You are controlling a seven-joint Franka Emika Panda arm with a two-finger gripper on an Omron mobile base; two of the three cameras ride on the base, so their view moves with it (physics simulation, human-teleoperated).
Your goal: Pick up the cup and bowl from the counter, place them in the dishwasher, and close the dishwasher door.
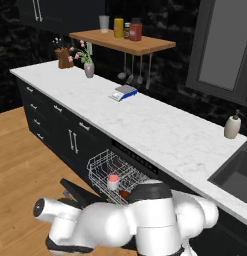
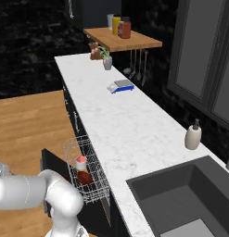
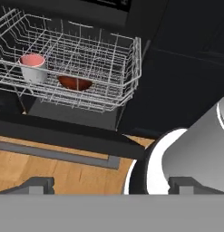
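Observation:
The dishwasher (image 1: 135, 159) stands open under the counter (image 1: 145, 125), its white wire rack (image 3: 109, 68) pulled out. The cup (image 3: 32, 67), grey-white with a red inside, stands upright in the rack, also cup (image 1: 113, 181) and cup (image 2: 81, 162). Beside it lies the dark reddish-brown bowl (image 3: 75, 82), bowl (image 2: 85, 177). The dishwasher door (image 3: 63, 131) hangs down below the rack, its grey bar handle (image 3: 54, 153) along the near edge. My gripper (image 3: 111, 186) is open and holds nothing, low in front of the door's handle edge, above the wooden floor.
Black drawer cabinets (image 1: 50, 120) flank the dishwasher on the left. On the counter sit a beige soap bottle (image 1: 232, 125), a small scale (image 1: 123, 92) and a flower vase (image 1: 89, 67). A sink (image 1: 237, 170) lies at the right. Wooden floor (image 1: 25, 165) stretches left.

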